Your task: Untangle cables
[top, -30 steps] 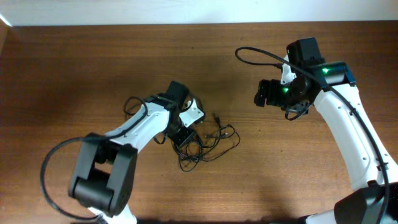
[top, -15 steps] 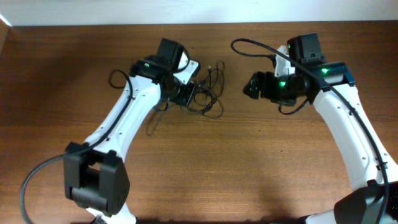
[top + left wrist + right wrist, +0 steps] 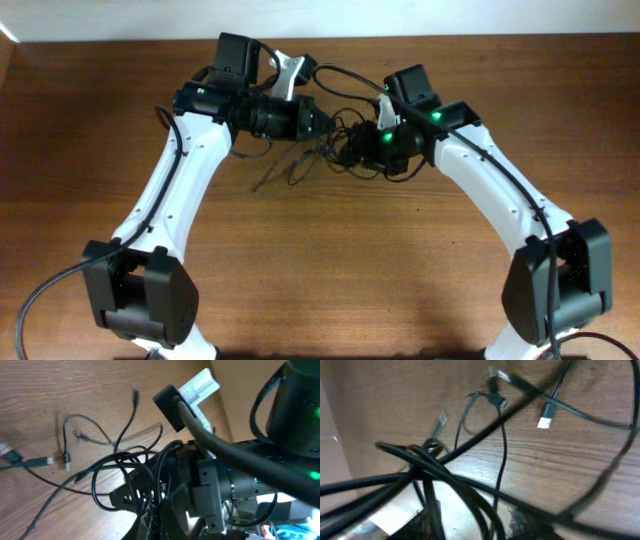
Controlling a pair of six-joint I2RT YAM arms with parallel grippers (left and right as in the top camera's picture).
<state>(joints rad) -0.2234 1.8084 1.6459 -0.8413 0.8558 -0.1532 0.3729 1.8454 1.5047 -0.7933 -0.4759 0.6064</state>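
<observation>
Overhead looks straight down; both wrist cameras closely share cables (image 3: 338,140).
</observation>
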